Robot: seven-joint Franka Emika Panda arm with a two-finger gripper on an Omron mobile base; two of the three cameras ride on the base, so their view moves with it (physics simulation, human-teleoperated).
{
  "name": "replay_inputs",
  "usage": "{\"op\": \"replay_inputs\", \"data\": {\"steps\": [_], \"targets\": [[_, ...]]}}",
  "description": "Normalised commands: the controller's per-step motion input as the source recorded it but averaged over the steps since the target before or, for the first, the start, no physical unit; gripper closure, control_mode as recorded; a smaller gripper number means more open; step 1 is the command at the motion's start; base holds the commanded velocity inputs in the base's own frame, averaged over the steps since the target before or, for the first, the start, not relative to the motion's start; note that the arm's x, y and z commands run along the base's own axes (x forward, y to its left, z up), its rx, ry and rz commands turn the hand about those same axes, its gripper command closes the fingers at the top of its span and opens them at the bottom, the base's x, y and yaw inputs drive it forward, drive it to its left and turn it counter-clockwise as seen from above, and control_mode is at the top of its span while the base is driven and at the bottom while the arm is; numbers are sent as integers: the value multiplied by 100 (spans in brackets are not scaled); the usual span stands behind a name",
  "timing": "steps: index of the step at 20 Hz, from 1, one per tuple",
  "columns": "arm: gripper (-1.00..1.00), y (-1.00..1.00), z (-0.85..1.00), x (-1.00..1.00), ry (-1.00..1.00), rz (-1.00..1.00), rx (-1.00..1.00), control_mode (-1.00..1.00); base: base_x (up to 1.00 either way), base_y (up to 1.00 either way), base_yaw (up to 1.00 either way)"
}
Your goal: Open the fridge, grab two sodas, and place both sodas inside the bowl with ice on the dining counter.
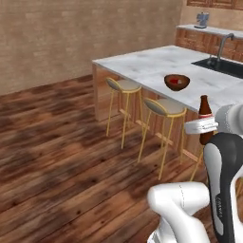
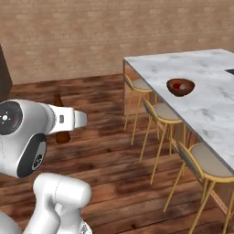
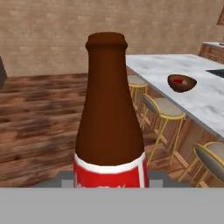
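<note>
My gripper [image 1: 204, 127] is shut on a slim dark-brown soda bottle [image 1: 205, 110] with a red label, held upright in the air beside the dining counter [image 1: 152, 64]. In the hand view the bottle [image 3: 109, 109] stands close up in the middle. In the right base view the bottle [image 2: 62, 136] shows behind the hand. The reddish-brown wooden bowl [image 1: 177, 82] sits on the marble near the counter's stool-side edge, ahead of the bottle, with something red [image 1: 175, 81] inside. The bowl [image 3: 182, 83] is too small for me to tell ice in it. A very dark cabinet edge [image 2: 2, 73] at the far left may be the fridge.
Yellow-legged stools [image 1: 124, 85] [image 1: 165, 107] line the counter's near side, just below and ahead of the bottle. A black sink with a tap [image 1: 223, 65] lies further along the marble top. Open wooden floor [image 1: 57, 142] stretches to the left, up to a brick wall.
</note>
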Motion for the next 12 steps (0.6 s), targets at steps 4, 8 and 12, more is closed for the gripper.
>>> {"op": "replay_inputs", "data": {"steps": [4,8,12], "targets": [[100,0,0,0,0,0,0,100,89,54,-41],[100,0,0,0,0,0,0,100,79,52,-43],[100,0,0,0,0,0,0,100,73,50,-45]]}}
